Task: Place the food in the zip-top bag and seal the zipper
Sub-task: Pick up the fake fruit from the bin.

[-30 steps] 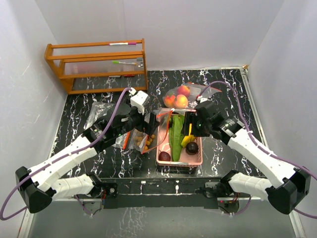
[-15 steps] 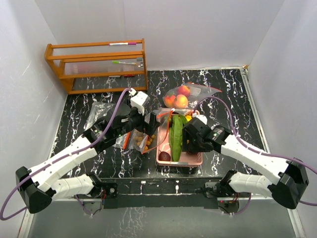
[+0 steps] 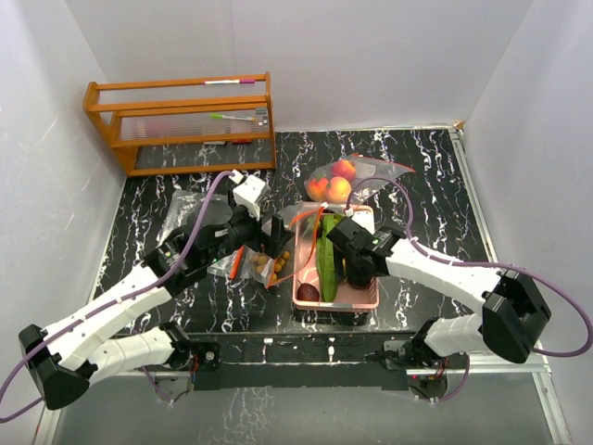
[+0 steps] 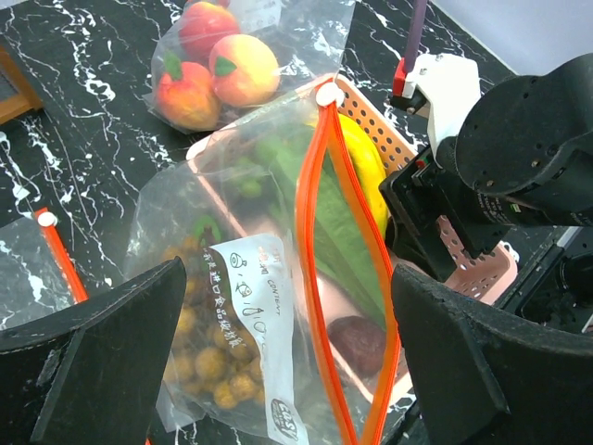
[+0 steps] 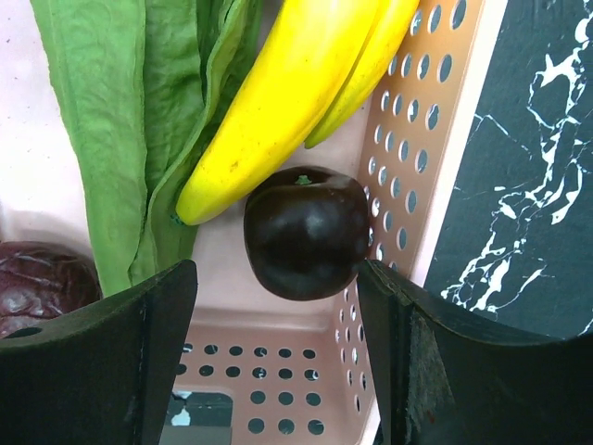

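Pink perforated plastic forms the basket [image 5: 400, 158] that sits near the middle of the black marbled table [image 3: 435, 185], and most of the loose food lies in it. There are two yellow bananas [image 5: 287, 102], a long green leafy vegetable [image 5: 102, 120] beside them, a dark purple fruit [image 5: 306, 232] touching the tip of one banana, and a darker reddish fruit [image 5: 37, 283] in the corner. The right gripper [image 5: 278, 371] hangs over the basket with its fingers spread and nothing between them; the purple fruit lies just ahead of the gap. The left gripper [image 4: 287, 371] is spread wide around a clear zip-top bag [image 4: 232, 213]. Its orange zipper [image 4: 315, 222] gapes open and leans against the basket's left side, and no finger visibly pinches it. A bunch of tan longans [image 4: 199, 362] lies inside this bag. Behind the basket, a second clear bag [image 3: 375, 171] holds round orange and red fruits [image 3: 334, 185].
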